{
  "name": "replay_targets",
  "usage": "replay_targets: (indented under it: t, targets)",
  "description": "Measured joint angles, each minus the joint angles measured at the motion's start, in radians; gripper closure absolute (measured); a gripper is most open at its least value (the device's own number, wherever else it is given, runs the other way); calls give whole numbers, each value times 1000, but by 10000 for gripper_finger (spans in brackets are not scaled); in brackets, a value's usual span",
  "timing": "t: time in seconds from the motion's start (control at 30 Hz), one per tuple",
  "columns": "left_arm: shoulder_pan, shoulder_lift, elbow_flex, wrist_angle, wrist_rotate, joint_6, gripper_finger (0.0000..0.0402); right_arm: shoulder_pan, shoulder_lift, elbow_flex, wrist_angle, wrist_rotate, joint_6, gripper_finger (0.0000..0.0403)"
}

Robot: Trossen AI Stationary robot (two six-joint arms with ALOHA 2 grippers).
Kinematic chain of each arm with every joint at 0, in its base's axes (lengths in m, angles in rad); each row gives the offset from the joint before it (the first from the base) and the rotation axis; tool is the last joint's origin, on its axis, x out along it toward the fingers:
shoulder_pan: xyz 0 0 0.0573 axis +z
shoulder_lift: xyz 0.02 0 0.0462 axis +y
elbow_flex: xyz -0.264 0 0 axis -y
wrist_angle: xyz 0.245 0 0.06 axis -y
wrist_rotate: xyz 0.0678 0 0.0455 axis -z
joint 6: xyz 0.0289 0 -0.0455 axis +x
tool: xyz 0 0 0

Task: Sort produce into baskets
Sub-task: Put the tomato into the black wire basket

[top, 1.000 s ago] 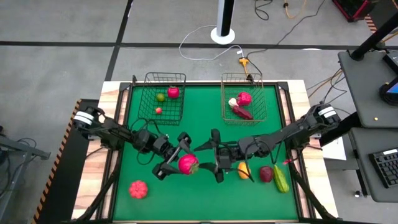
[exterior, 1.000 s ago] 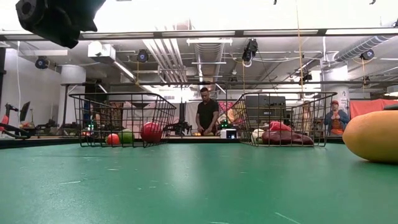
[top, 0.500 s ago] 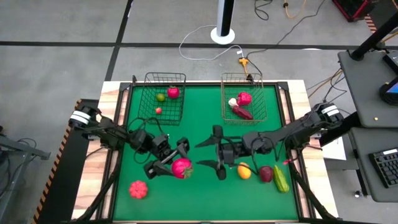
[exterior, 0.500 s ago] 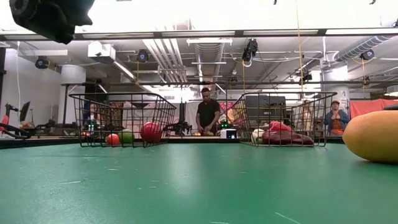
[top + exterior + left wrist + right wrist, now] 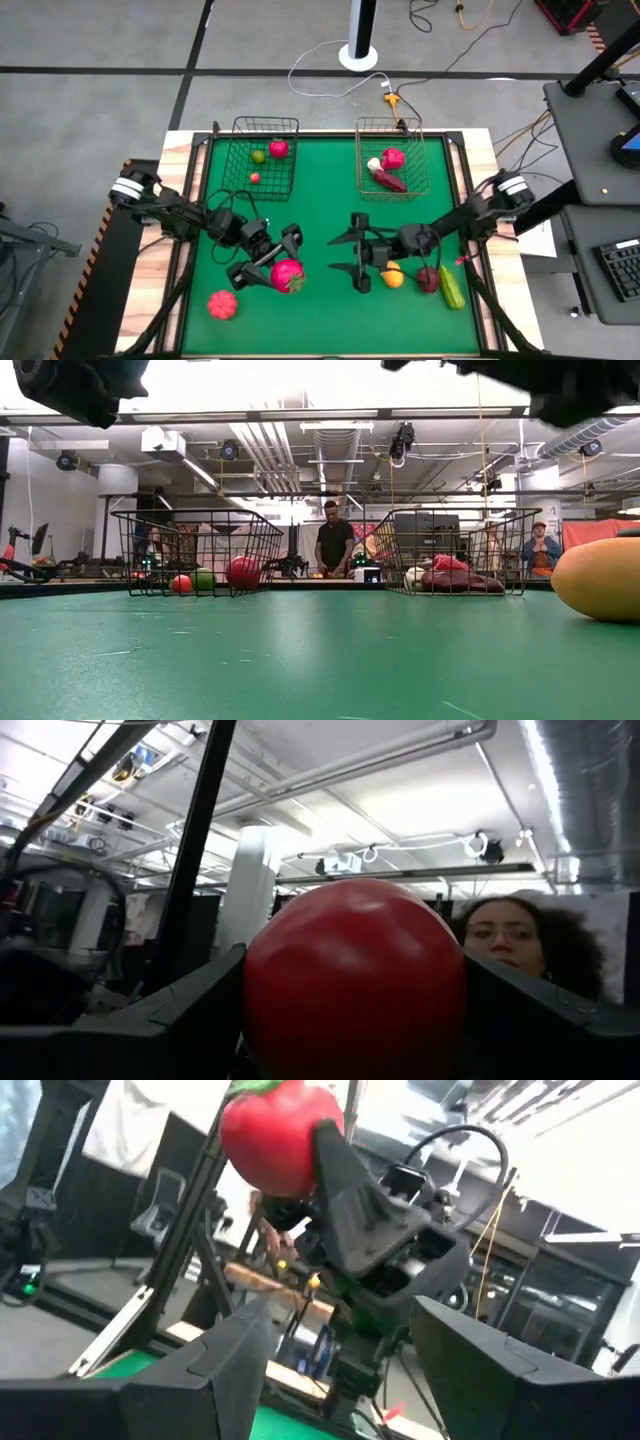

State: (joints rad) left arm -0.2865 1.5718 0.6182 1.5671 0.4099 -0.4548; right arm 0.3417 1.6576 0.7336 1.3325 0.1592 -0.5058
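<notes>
**Red fruit held above the surface's front-left area**

A round red toy fruit (image 5: 287, 275) is clamped between the fingers of the left hand (image 5: 272, 270) and is carried above the green surface (image 5: 320, 190), toward its front-left area. The right hand (image 5: 352, 254) is seen with fingers spread and empty, near the front centre, just beside an orange fruit (image 5: 393, 275). A dark red piece (image 5: 428, 279) and a green vegetable (image 5: 452, 287) lie by the front-right edge. A red tomato-like piece (image 5: 222, 304) rests near the front-left corner. The black basket (image 5: 265, 152) and the copper basket (image 5: 391, 158) stand at the back edge, each with produce inside.
</notes>
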Motion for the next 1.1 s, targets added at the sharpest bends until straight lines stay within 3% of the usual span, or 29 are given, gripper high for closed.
replay_targets:
  t: [0.13, 0.33, 0.57, 0.63, 0.73, 1.1]
  targets:
    - [14, 13, 0, -1, -11, 31, 98, 1, 85, 19, 139, -10, -29, 175]
    - [38, 30, 0, -3, -57, 28, 98, 1, 147, 140, 122, 11, -85, 149]
    - [38, 31, 0, -6, -54, 17, 98, 27, 160, 227, 99, 238, -200, 83]
    - [38, 31, 0, -12, -53, 32, 98, 30, 159, 244, 53, 194, -221, 69]
    - [41, 31, 0, -13, -46, 61, 98, 38, 159, 252, -30, 48, -271, 57]
    - [43, 39, 5, -6, -53, 132, 98, 40, 166, 337, -48, 93, -282, 53]
